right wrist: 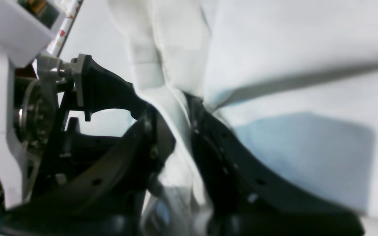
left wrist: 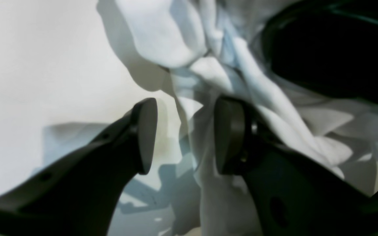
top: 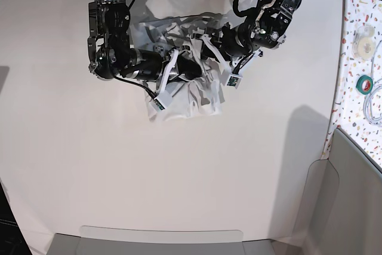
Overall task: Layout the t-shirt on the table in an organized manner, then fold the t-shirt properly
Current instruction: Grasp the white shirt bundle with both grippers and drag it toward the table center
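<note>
The white t-shirt (top: 197, 97) lies crumpled in a heap at the far middle of the off-white table (top: 179, 177), and both arms meet over it. In the right wrist view my right gripper (right wrist: 179, 126) is shut on a bunched fold of the t-shirt (right wrist: 274, 65), with cloth running between its black fingers (right wrist: 208, 137). My left gripper (left wrist: 185, 136) stands open. A hanging strand of the t-shirt (left wrist: 274, 98) passes between its pads (left wrist: 146, 134) without being clamped. Bare table (left wrist: 28, 82) shows to its left.
At the right edge, a speckled panel (top: 358, 10) carries tape rolls (top: 364, 40), a green roll (top: 364, 83) and a cable (top: 373, 108). Grey panels stand along the near edge (top: 161, 240) and the near right (top: 352, 207). The other arm's black body (left wrist: 333, 49) is close by.
</note>
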Controlling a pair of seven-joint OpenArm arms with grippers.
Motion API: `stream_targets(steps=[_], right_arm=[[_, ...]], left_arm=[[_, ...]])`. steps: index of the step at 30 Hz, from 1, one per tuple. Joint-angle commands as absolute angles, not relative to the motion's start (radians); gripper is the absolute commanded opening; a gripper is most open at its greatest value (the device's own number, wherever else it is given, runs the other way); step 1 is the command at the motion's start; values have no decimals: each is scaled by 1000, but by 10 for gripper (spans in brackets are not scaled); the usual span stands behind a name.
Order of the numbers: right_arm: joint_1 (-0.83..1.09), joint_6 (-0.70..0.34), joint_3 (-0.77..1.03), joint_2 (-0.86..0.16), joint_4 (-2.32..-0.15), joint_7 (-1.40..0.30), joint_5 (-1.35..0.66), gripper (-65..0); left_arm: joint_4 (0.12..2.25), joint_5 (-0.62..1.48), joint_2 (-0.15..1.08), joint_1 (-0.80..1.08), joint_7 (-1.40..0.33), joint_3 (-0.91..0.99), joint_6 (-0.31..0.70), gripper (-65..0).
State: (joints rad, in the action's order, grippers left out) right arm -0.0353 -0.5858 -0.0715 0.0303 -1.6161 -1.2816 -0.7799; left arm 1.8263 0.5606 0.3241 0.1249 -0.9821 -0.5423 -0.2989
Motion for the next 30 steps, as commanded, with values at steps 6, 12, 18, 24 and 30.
stream_targets(steps=[6,12,18,24,30], right_arm=[[-67,-582,-74,41,-1632,-1265,-779,-641],[-108,-582,-74,41,-1633,-1270,-783,-446],[-154,-582,-74,61,-1693,-1271,-783,-291],[-162,-582,-76,91,-1716,-1273,-783,-277],[-166,-582,-153,87,-1713,-1273,-783,-277]], left_arm=[[1817,549,328,131,-1021,-545,-314,-364],[1817,549,328,131,-1020,-545,-314,-364],[1817,549,328,131,-1020,-545,-314,-364],[1817,549,328,131,-1020,-545,-314,-364],[1817,549,326,131,-1020,-545,-314,-364]])
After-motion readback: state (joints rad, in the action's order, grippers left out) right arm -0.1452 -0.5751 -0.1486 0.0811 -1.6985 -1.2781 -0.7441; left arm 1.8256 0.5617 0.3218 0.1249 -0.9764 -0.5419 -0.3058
